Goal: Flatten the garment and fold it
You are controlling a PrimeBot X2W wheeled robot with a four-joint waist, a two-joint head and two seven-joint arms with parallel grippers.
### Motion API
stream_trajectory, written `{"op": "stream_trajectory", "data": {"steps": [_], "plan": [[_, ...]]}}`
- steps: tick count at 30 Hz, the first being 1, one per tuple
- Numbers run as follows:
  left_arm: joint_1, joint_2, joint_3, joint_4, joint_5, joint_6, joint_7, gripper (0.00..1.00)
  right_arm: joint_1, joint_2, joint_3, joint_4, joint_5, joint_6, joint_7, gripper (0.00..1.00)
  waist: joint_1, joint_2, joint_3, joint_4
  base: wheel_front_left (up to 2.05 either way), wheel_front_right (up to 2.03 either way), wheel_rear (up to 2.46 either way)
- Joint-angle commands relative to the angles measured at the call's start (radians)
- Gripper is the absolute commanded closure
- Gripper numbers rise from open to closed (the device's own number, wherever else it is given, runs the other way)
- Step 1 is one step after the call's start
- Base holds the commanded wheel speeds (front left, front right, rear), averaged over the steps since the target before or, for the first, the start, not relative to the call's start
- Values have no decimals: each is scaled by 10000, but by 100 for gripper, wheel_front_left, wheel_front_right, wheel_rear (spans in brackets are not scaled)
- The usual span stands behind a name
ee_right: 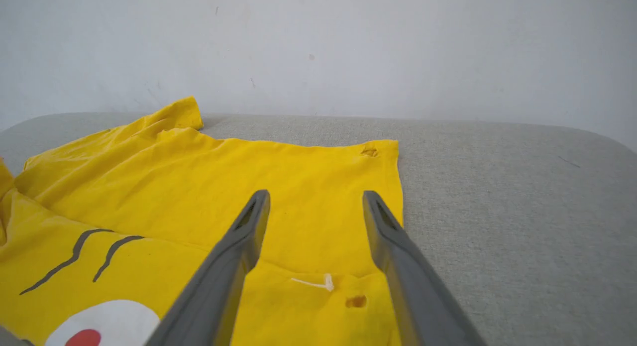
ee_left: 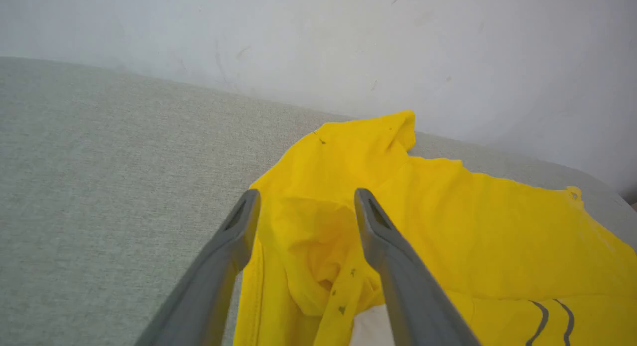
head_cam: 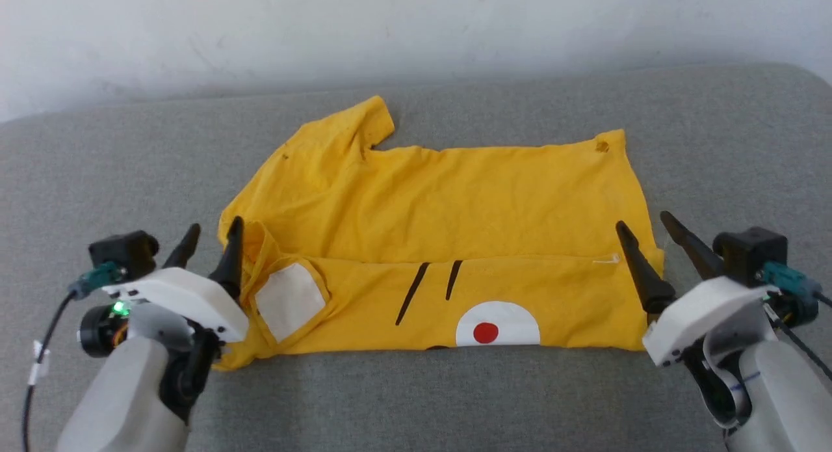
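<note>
Right up close, a strip of bare grey cushion (head_cam: 416, 400) runs along the near edge of the yellow shirt (head_cam: 455, 205). The shirt lies on this cushion, near its middle, and its long way goes from left to right. Its near part is folded over onto the rest, so the picture side faces up there. You can see a white round patch (head_cam: 497, 322) with a red dot at the near edge, and two black lines (head_cam: 429, 284) just past it. A white square patch (head_cam: 289, 299) sits at the shirt's left end.

The left gripper (head_cam: 214, 226) is at the shirt's left end, its fingers wide apart and pinching nothing. Its inner finger is right at the rumpled cloth there, and its outer finger is off the shirt. The right gripper (head_cam: 642, 220) is at the shirt's right end, also wide apart and pinching nothing. One finger is over the shirt's edge and the other is just past it. A little white thread (head_cam: 608, 259) lies on the shirt beside that finger.

Farther back the shirt is plain yellow and mostly smooth. One sleeve (head_cam: 370, 123) sticks out from its far left side, pointing at the wall. A small hole (head_cam: 602, 146) marks its far right corner. Bare cushion lies open to the left, right and back of the shirt. Behind the shirt stands a white wall (head_cam: 416, 29).
</note>
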Motion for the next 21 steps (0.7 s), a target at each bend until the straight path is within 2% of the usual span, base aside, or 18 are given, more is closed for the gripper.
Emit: {"op": "stream_trajectory", "data": {"steps": [1, 5, 13, 16, 21], "plan": [[290, 234, 137, -371, -114, 123, 114, 0, 389, 12, -150, -398, -166, -9, -107, 0, 1, 0, -365, -75, 0, 0, 0], [945, 896, 313, -1560, -319, 470, 1075, 0, 1211, 190, -594, -1659, -595, -9, -5, 0, 1, 0, -589, -168, 0, 0, 0], [2118, 2347, -61, -3716, -978, 1208, 4918, 0, 2613, 681, -1193, -3976, -1190, -9, 890, 0, 1, 0, -581, -276, 0, 0, 0], [2348, 2578, -338, -4031, -1091, 1489, 5953, 0, 2767, 817, -1217, -4396, -1255, -9, 1140, 0, 1, 0, -467, -378, 0, 0, 0], [2296, 2582, -849, -3740, -906, 1771, 6755, 0, 2813, 977, -1199, -4693, -1216, -9, 1389, 0, 1, 0, -268, -506, 0, 0, 0]]}}
